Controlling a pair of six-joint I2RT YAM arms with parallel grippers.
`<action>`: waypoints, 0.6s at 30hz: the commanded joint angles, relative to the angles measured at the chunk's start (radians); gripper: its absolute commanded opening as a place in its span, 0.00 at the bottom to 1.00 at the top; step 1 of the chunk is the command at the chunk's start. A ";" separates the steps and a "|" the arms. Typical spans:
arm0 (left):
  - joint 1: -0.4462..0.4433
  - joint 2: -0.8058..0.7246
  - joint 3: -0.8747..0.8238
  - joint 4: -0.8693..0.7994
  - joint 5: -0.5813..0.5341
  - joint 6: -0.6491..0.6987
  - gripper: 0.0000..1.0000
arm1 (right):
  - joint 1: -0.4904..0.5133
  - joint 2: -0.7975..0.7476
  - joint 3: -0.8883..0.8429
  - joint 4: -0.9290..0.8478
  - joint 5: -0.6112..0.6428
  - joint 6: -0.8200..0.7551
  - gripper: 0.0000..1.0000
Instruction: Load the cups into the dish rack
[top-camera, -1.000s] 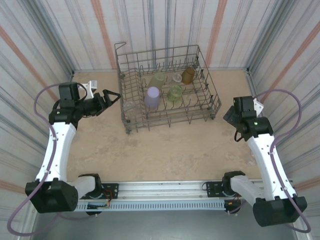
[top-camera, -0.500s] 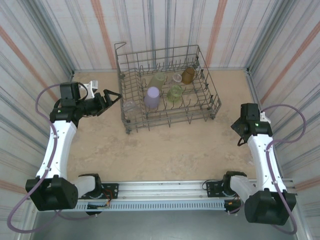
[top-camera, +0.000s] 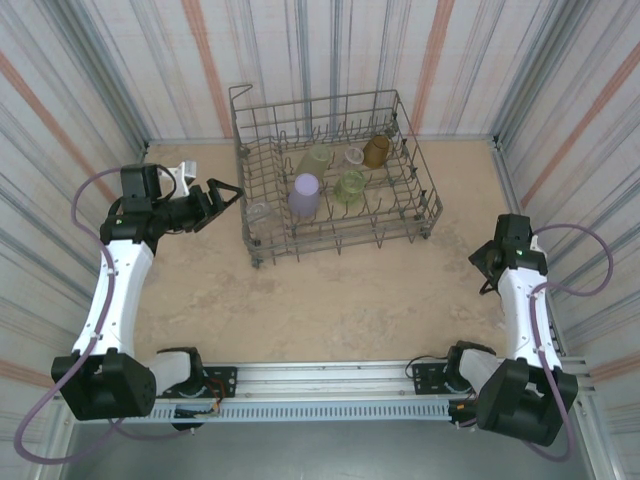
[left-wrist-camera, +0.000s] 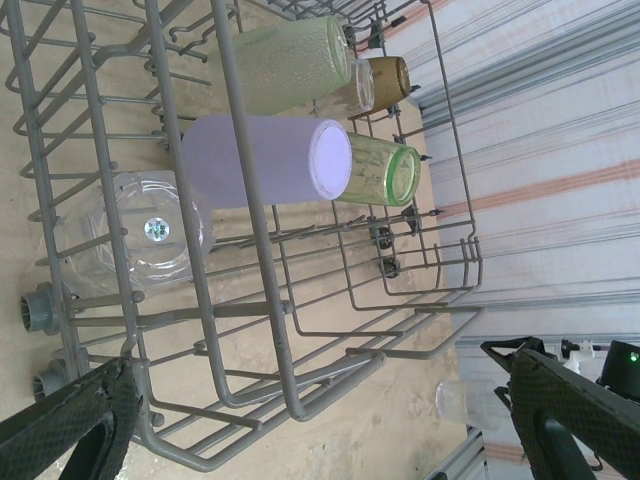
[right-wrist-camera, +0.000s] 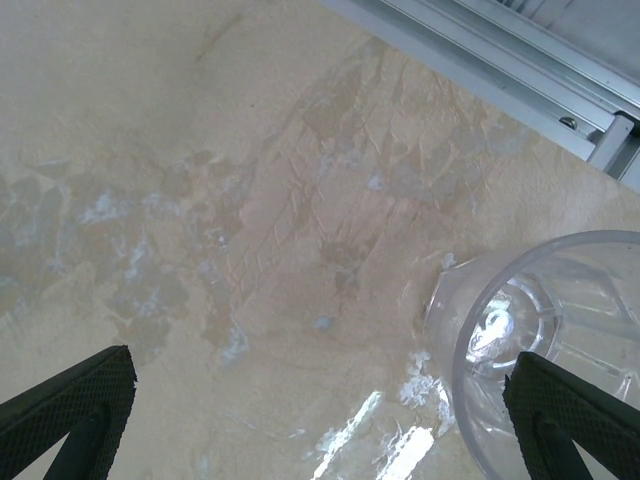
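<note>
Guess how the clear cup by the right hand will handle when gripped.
The clear cup looks thin-walled plastic: probably light, may flex under a hard squeeze. Glossy wall suggests it could slip. It stands upright, mouth up, on the table; a sideways nudge from the open right hand would likely slide or tip it.

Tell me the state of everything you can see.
dish rack: on table, holding cups
lavender cup: in rack
amber cup: in rack
two green cups: in rack
corner clear cup: in rack
loose clear cup: upright on table, outside rack
left gripper: jaws open, empty
right gripper: jaws open, empty
</note>
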 joint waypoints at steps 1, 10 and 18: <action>-0.001 0.003 0.035 -0.038 0.005 0.008 0.99 | -0.013 0.009 -0.023 0.010 -0.005 -0.021 0.99; -0.001 0.002 0.035 -0.047 0.000 0.015 0.99 | -0.027 0.015 -0.060 0.042 -0.025 -0.026 0.99; 0.000 0.003 0.030 -0.042 0.002 0.007 0.99 | -0.034 0.033 -0.094 0.069 -0.028 -0.031 0.84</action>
